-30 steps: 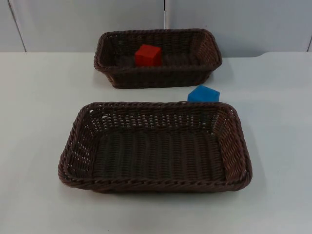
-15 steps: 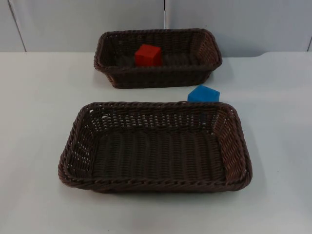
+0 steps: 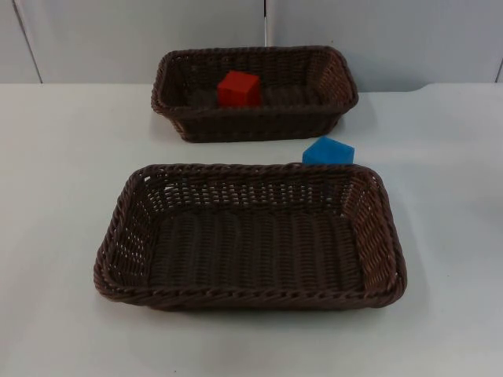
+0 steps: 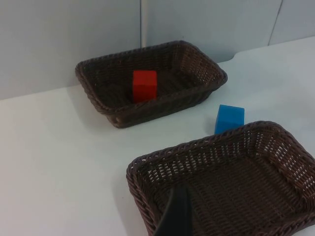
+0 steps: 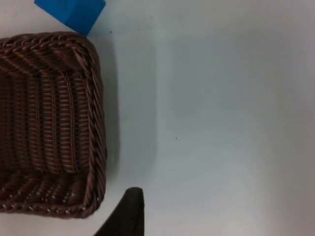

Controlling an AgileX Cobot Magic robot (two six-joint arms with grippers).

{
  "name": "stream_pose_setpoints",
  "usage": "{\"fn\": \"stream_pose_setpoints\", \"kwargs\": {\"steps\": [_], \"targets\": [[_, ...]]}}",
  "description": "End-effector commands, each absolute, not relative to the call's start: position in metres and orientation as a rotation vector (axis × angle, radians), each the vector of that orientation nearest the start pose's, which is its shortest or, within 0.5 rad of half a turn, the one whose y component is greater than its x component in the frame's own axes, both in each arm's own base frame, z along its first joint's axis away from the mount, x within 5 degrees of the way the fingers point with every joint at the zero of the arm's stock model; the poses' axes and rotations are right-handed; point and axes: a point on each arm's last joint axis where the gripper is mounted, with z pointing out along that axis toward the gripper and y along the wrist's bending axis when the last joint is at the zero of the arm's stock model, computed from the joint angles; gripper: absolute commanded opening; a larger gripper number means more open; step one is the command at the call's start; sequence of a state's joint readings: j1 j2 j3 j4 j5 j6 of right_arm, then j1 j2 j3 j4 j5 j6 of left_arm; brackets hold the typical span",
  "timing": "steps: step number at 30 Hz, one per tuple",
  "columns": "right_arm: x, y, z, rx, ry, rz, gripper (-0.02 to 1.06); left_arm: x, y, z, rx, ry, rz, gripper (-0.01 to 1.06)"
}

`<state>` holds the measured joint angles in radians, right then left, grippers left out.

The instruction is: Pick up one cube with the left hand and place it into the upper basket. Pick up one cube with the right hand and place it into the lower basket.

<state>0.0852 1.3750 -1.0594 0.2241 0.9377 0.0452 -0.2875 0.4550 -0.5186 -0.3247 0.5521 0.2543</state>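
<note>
Sitting inside the far dark-brown woven wicker basket (image 3: 255,93) is a red cube (image 3: 239,88) (left of centre). A blue cube (image 3: 328,151) rests on the white table top (image 3: 63,181), just beyond the far-right corner of the near dark-brown woven wicker basket (image 3: 250,236). Left gripper's black fingertip (image 4: 176,216) hangs clear of the near basket, right gripper's fingertip (image 5: 129,211) over bare table beside its right side; finger state: cannot tell.

One black fingertip of the left gripper (image 4: 178,214) hangs above the counter (image 4: 59,162); one of the right gripper (image 5: 129,214) does too.
</note>
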Motion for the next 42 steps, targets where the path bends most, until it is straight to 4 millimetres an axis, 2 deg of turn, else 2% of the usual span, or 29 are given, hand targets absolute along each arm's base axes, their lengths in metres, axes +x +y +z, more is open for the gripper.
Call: {"fn": "stream_pose_setpoints", "kwargs": {"steps": [1, 8, 15, 20, 24, 25, 30, 31, 36, 37, 41, 42], "targets": [[0.277, 0.041, 0.289, 0.076, 2.727, 0.339, 1.05, 0.082, -0.04, 0.308, 0.365, 1.923, -0.371, 0.72], [0.303, 0.043, 0.286, 0.08, 2.73, 0.341, 1.05, 0.082, -0.04, 0.308, 0.365, 1.923, -0.371, 0.72], [0.31, 0.044, 0.295, 0.074, 2.701, 0.345, 1.05, 0.082, -0.04, 0.308, 0.363, 1.923, -0.376, 0.72], [0.31, 0.055, 0.3, 0.016, 2.69, 0.304, 1.05, 0.082, -0.041, 0.308, 0.36, 1.923, -0.381, 0.72], [0.317, 0.079, 0.296, -0.046, 2.665, 0.246, 1.05, 0.082, -0.041, 0.308, 0.36, 1.923, -0.381, 0.72], [0.317, 0.079, 0.296, -0.046, 2.665, 0.246, 1.05, 0.082, -0.041, 0.308, 0.36, 1.923, -0.381, 0.72], [0.34, 0.112, 0.285, -0.095, 2.729, 0.247, 1.05, 0.082, -0.041, 0.308, 0.36, 1.923, -0.381, 0.72], [0.34, 0.112, 0.285, -0.095, 2.729, 0.247, 1.05, 0.082, -0.041, 0.308, 0.36, 1.923, -0.381, 0.72], [0.371, 0.158, 0.271, -0.158, 2.767, 0.263, 1.05, 0.082, -0.04, 0.308, 0.362, 1.923, -0.376, 0.72], [0.371, 0.158, 0.271, -0.158, 2.767, 0.263, 1.05, 0.082, -0.04, 0.308, 0.362, 1.923, -0.376, 0.72], [0.397, 0.192, 0.249, -0.151, 2.826, 0.22, 1.05, 0.082, -0.04, 0.308, 0.364, 1.923, -0.372, 0.72], [0.397, 0.192, 0.249, -0.151, 2.826, 0.22, 1.05, 0.082, -0.04, 0.308, 0.364, 1.923, -0.372, 0.72]]}}
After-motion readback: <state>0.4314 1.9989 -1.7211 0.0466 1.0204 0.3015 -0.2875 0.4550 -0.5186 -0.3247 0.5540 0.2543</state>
